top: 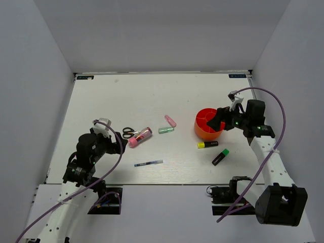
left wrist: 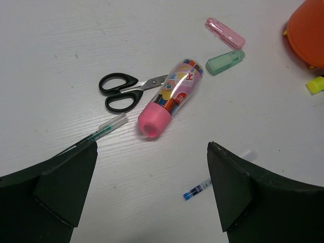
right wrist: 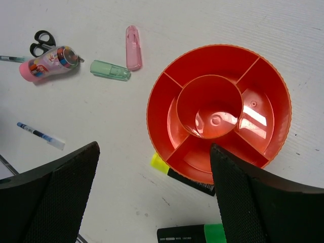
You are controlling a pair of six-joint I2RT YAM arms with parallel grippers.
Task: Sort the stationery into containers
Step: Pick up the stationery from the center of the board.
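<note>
Two grippers hang wide-spread and empty: the left gripper (left wrist: 152, 152) lines up on the fat pink tube (left wrist: 172, 96) for a likely pick, the right gripper (right wrist: 154, 146) overlooks the bare cup (right wrist: 263, 86).

A white surface (top: 126, 96), faintly grained and flecked with small dark scuffs in the close views, fills the floor of a plain three-sided booth. A pale grey back wall (top: 162, 35) rises at twelve o'clock, flanked by a matching left wall (top: 30, 101) at nine o'clock and a right wall (top: 298, 76) at three o'clock. On the far edge sit a dark label (top: 83, 77) at eleven o'clock and a second label (top: 237, 76) at one o'clock, their print too small to read. At six o'clock a lower white ledge (top: 167, 212) runs along the near edge.
</note>
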